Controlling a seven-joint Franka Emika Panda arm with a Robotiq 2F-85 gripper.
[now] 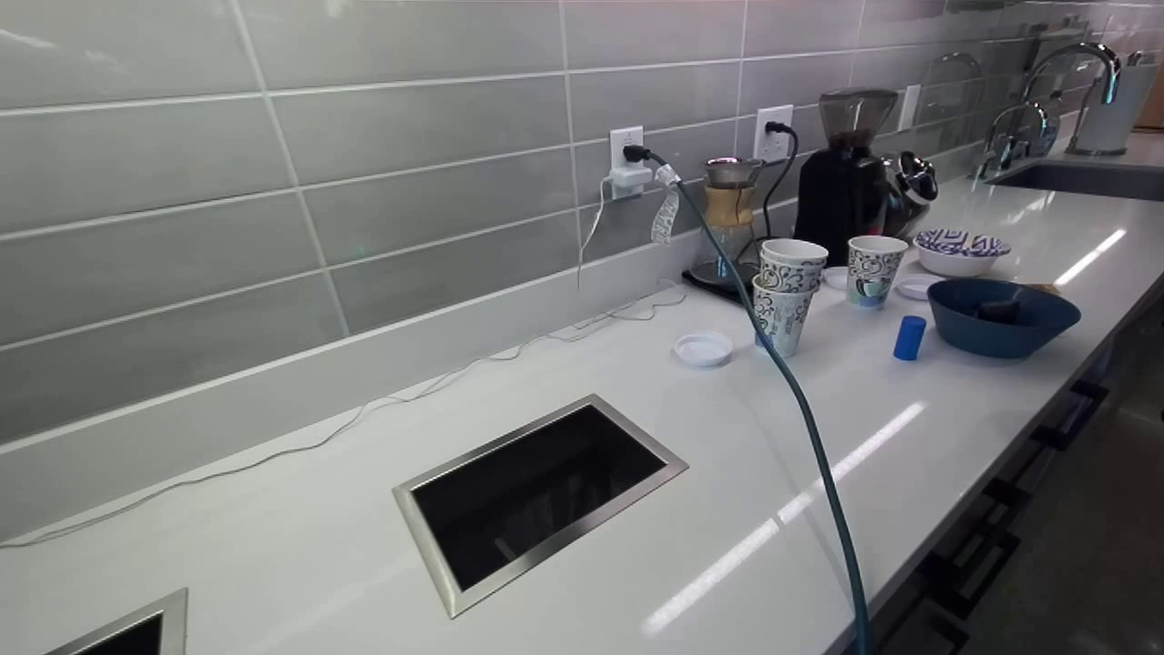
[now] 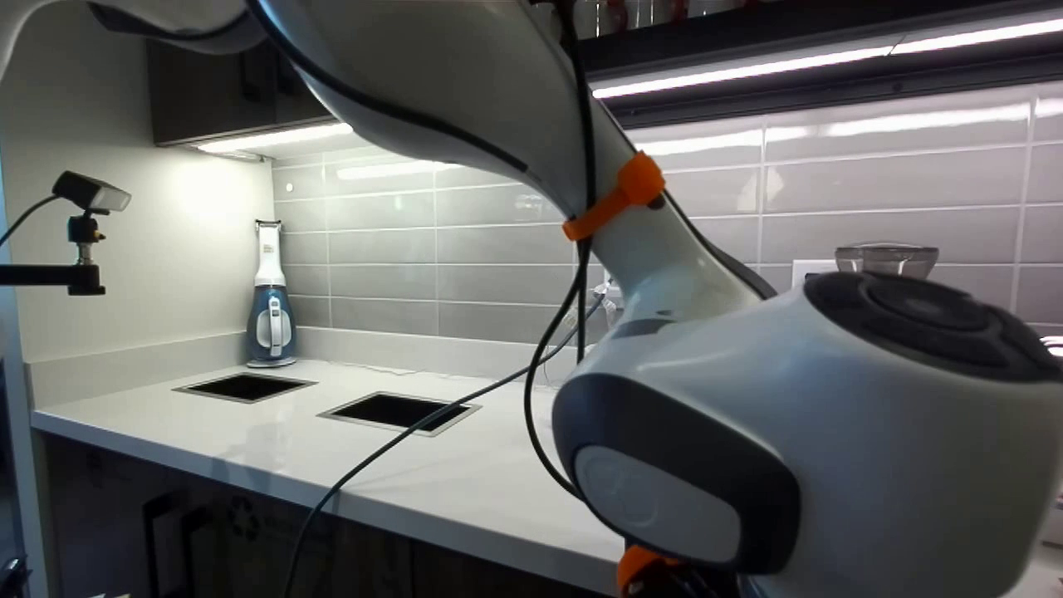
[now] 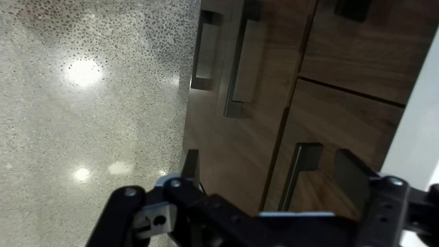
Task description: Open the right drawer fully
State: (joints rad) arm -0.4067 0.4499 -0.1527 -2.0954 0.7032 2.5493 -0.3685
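In the wrist view, a closed drawer front (image 3: 329,116) with brown wood grain lies under the counter edge. Its dark bar handle (image 3: 295,171) shows between my fingers, nearer the right finger. My gripper (image 3: 271,161) is open, with nothing held; I cannot tell whether the fingertips reach past the bar. A neighbouring closed drawer front (image 3: 363,58) lies beyond a dark gap. No pale blue-grey front or light drawer interior shows, so I cannot confirm which is the right drawer. The gripper is out of sight in both exterior views, below the wrist (image 2: 814,432).
Lower fronts with long dark handles (image 3: 236,68) stand beside the speckled floor (image 3: 103,120). The white countertop (image 1: 727,509) has a dark metal-rimmed cut-out (image 1: 541,491). A green cable (image 1: 818,455) hangs over its edge. Paper cups (image 1: 782,314) and a dark blue bowl (image 1: 1000,332) stand farther along.
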